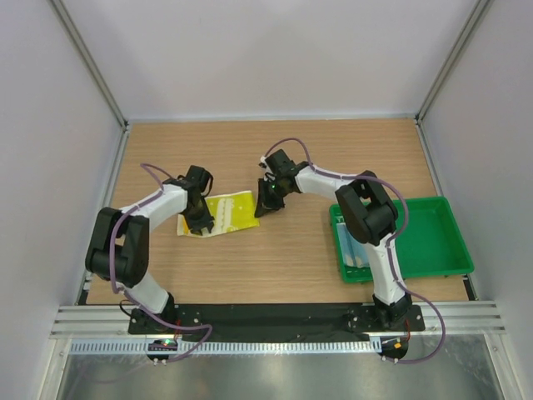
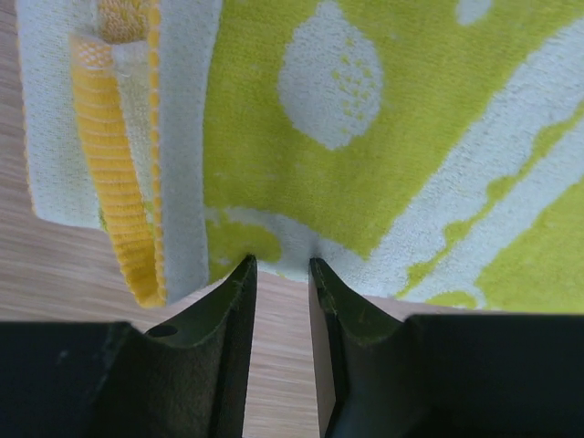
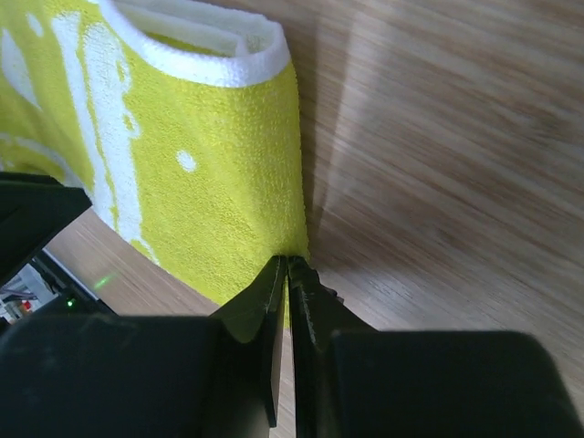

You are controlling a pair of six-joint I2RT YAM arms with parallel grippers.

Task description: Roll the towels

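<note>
Fingers of right gripper (image 3: pixel 287 266) clamping yellow towel (image 3: pixel 210 182) fold at lower centre, probably anchoring for rolling; left gripper (image 2: pixel 281 265) released, hovering at hem.

Wood desk (image 1: pixel 275 267), two things on it.
Towel (image 1: pixel 229 208) lies left of centre; green tray (image 1: pixel 429 237) sits near the right edge.

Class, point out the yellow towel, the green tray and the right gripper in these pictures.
yellow towel (image 1: pixel 225 210): top view, on its flat middle.
green tray (image 1: pixel 426 237): top view, on its bare floor.
right gripper (image 3: pixel 286 266): right wrist view, midway between its fingertips.
</note>
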